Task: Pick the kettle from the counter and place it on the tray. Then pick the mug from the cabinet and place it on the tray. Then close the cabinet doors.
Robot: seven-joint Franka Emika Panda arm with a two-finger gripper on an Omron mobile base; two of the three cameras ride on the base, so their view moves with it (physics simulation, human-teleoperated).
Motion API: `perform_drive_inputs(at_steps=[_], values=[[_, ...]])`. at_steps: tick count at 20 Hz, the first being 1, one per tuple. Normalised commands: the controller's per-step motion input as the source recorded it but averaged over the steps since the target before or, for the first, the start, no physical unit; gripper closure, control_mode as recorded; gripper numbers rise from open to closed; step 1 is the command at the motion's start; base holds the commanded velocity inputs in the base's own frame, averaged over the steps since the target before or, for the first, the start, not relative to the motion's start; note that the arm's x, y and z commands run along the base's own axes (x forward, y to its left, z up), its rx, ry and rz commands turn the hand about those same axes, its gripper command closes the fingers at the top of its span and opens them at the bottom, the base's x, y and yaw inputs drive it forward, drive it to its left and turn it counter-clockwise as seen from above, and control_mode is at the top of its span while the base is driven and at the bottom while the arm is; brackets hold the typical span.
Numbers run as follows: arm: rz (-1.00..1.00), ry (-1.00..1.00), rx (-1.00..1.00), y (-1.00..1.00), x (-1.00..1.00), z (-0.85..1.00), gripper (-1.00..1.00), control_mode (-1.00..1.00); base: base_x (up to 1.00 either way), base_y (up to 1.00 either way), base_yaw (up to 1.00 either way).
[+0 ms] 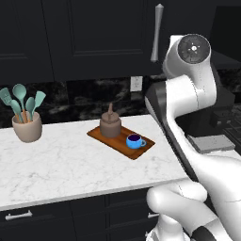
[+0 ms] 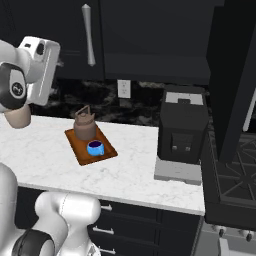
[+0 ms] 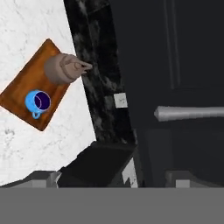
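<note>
Kettle [image 1: 110, 125] and mug [image 1: 135, 140] on tray [image 1: 101, 135]; end effector wide open, empty; clipping door handle [image 3: 188, 113] could swing cabinet door ajar.

beige utensil pot [image 1: 27, 127], wall outlet [image 1: 136, 83], black coffee machine [image 2: 182, 131].

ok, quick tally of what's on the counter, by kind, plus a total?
Kettle: 1, on the tray
Mug: 1, on the tray
Tray: 1
Utensil pot: 1, holding teal utensils
Black appliance: 1
Total: 5, counting the pot and its utensils as one
</note>
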Motion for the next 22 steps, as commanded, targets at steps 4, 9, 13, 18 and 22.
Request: perform_drive_inputs(at_steps=[4, 9, 13, 18, 22], values=[[-0.33, -0.06, 0.46, -0.29, -0.75, 0.07, -1.00, -1.00, 0.00, 0.00, 0.00], [-0.39, -0.21, 0.58, -0.23, -0.44, 0.00, -1.00, -1.00, 0.00, 0.00, 0.00], [-0.56, -0.35, 0.53, -0.11, -0.14, 0.00, -1.00, -1.00, 0.00, 0.00, 0.00], [-0.48, -0.09, 0.66, -0.48, -0.03, -0.05, -1.00, -1.00, 0.00, 0.00, 0.00], [-0.26, -0.13, 0.50, -0.34, -0.15, -0.04, -1.00, -1.00, 0.00, 0.00, 0.00]])
